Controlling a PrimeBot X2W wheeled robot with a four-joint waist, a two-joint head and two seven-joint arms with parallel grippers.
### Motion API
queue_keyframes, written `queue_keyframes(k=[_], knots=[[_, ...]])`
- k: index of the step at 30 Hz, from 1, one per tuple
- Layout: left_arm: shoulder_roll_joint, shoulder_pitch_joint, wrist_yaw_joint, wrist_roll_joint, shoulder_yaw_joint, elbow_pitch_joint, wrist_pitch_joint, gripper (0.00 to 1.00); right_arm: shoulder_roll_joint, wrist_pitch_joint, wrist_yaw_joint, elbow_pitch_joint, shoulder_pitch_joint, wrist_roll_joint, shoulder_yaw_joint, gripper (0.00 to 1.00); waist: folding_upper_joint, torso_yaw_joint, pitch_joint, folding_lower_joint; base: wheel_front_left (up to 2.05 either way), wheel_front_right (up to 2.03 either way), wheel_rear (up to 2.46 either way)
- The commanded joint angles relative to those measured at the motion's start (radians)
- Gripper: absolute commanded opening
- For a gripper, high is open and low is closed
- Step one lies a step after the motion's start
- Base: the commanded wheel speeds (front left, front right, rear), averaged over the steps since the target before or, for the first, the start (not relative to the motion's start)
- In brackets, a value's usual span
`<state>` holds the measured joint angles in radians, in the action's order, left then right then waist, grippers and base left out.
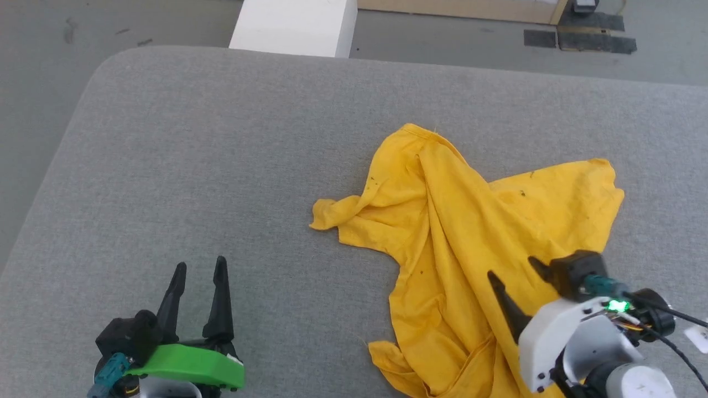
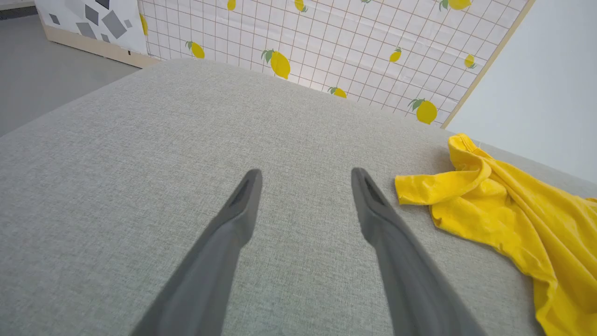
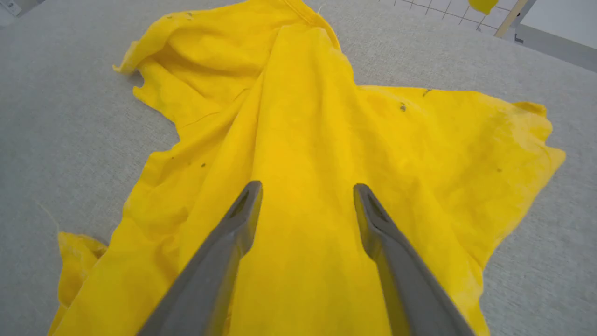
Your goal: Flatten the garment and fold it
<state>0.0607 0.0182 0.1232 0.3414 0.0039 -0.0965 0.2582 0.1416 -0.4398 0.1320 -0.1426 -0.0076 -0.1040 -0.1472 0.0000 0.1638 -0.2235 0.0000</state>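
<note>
The garment (image 1: 453, 237) is a mustard-yellow T-shirt lying crumpled on the grey padded table (image 1: 221, 166), right of centre, with folds running toward me; no print shows on it. My right gripper (image 1: 511, 268) hovers open over its near part, and in the right wrist view the gripper (image 3: 308, 186) has yellow cloth (image 3: 317, 121) under both fingers but nothing between them. My left gripper (image 1: 199, 265) stands open over bare table at the lower left, well apart from the cloth. From the left wrist, that gripper (image 2: 305, 172) points across the table, with a sleeve of the garment (image 2: 489, 200) to its right.
The table's rounded far-left corner (image 1: 110, 61) drops to grey floor. A white box (image 1: 296, 25) stands beyond the far edge. A lemon-patterned grid panel (image 2: 326, 42) rises behind the table in the left wrist view.
</note>
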Motion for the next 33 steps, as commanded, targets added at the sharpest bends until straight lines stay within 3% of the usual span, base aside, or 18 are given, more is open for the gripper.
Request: queue_keyframes(k=[1,13,14,15,16,17,25,33], knots=[[0.007,-0.004,0.005,0.0,-0.004,-0.002,0.004,1.0,0.007,-0.013,-0.001,-0.002,-0.007,0.01,-0.016,1.0,0.0,0.0,-0.007,0.0,0.0,0.0,0.0],[0.006,-0.026,0.007,0.025,-0.027,-0.025,0.004,1.0,0.115,-0.316,-0.001,0.126,-0.098,-0.045,-0.145,1.0,0.0,0.084,-0.023,0.0,0.0,0.0,0.0],[0.006,-0.027,0.007,0.026,-0.028,-0.027,0.004,1.0,0.122,-0.329,-0.001,0.139,-0.114,-0.054,-0.151,0.64,0.0,0.09,-0.026,0.0,0.0,0.0,0.0],[0.006,-0.029,0.007,0.027,-0.029,-0.029,0.004,1.0,0.134,-0.336,-0.001,0.148,-0.129,-0.053,-0.164,0.41,0.0,0.093,-0.027,0.0,0.0,0.0,0.0],[0.005,-0.031,0.007,0.028,-0.03,-0.031,0.004,1.0,0.149,-0.34,-0.001,0.157,-0.148,-0.054,-0.181,0.11,0.0,0.098,-0.029,0.0,0.0,0.0,0.0],[0.005,-0.033,0.007,0.029,-0.031,-0.032,0.004,1.0,0.156,-0.34,-0.001,0.162,-0.163,-0.058,-0.191,0.0,0.0,0.1,-0.03,0.0,0.0,0.0,0.0],[0.001,-0.038,0.007,0.031,-0.024,-0.036,0.004,1.0,0.145,-0.316,-0.001,0.104,-0.239,-0.145,-0.307,0.0,0.0,0.094,-0.023,0.0,0.0,0.0,0.0],[0.0,-0.035,0.007,0.03,-0.031,-0.035,0.004,1.0,0.156,-0.432,-0.001,0.031,-0.155,-0.283,-0.446,0.0,0.0,0.076,-0.011,0.0,0.0,0.0,0.0]])
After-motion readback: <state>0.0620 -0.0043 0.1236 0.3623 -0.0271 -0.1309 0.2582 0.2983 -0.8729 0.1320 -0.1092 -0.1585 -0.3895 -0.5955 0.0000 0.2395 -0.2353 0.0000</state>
